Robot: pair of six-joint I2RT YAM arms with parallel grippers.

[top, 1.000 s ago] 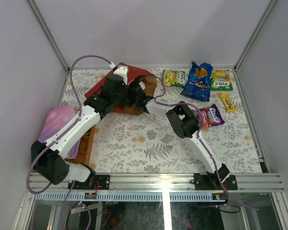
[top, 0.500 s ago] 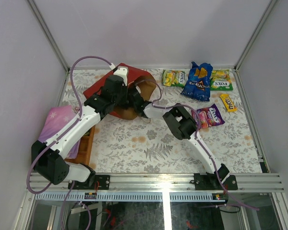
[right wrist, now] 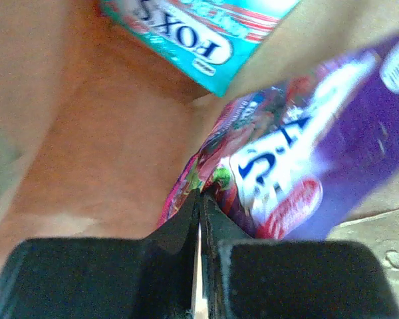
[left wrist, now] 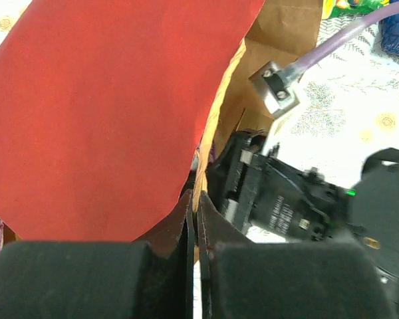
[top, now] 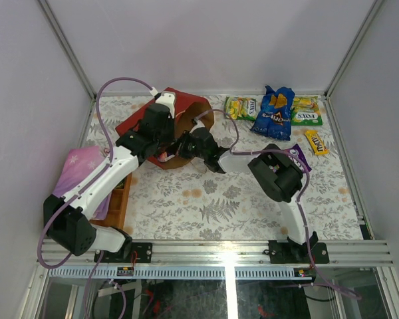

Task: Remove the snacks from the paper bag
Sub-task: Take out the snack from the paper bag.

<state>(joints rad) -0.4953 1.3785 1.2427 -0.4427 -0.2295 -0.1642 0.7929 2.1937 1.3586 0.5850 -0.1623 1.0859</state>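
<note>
Nearest, at the left edge of the flowered table point(top: 206, 206), a purple cloth point(top: 80, 169) lies over a wooden tray point(top: 117, 199). Farther in, the left gripper point(left wrist: 194, 199) pinches the rim of the red paper bag point(left wrist: 100, 113), its fingers pressed together on the paper. The right gripper point(right wrist: 199, 196) is inside the bag, its fingers closed tight on the corner of a purple packet point(right wrist: 299, 166). A teal packet point(right wrist: 199, 33) lies just beyond it against the brown lining. Out on the table to the right sit a purple-pink pack point(top: 299, 154), partly behind the right arm, and a yellow bar point(top: 315, 141). Farthest back, a blue chip bag point(top: 274, 113) lies between a green-yellow packet point(top: 241, 107) and a second green packet point(top: 307, 111).
</note>
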